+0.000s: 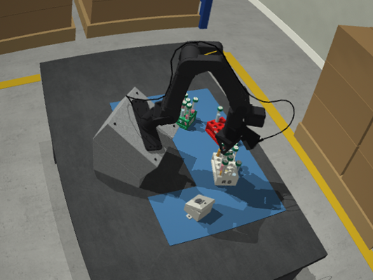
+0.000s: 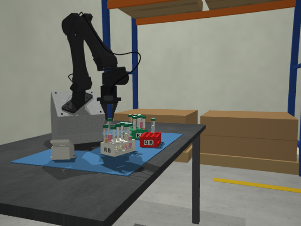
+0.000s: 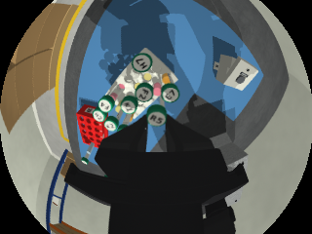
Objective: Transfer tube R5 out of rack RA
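Evidently I had the gripper pinching a green-capped tube by its cap, fingers closed on it and pointing straight down over the white rack RB. I took this tube for R5, as its cap label read in the wrist view. From the exterior view its cap stood higher than the caps of the neighbouring tubes in RB, so I judged it was not seated; whether its foot was already in a well I could not tell. The tube's long axis ran vertical, in line with the fingers, hanging directly beneath them at the rack's near-base row. From the wrist view the held cap sat just ahead of the fingers, with the other caps beyond it. The green rack RA and the red rack QR stood behind and to the side, apart from RB. The DONE box waited near the mat's edge.
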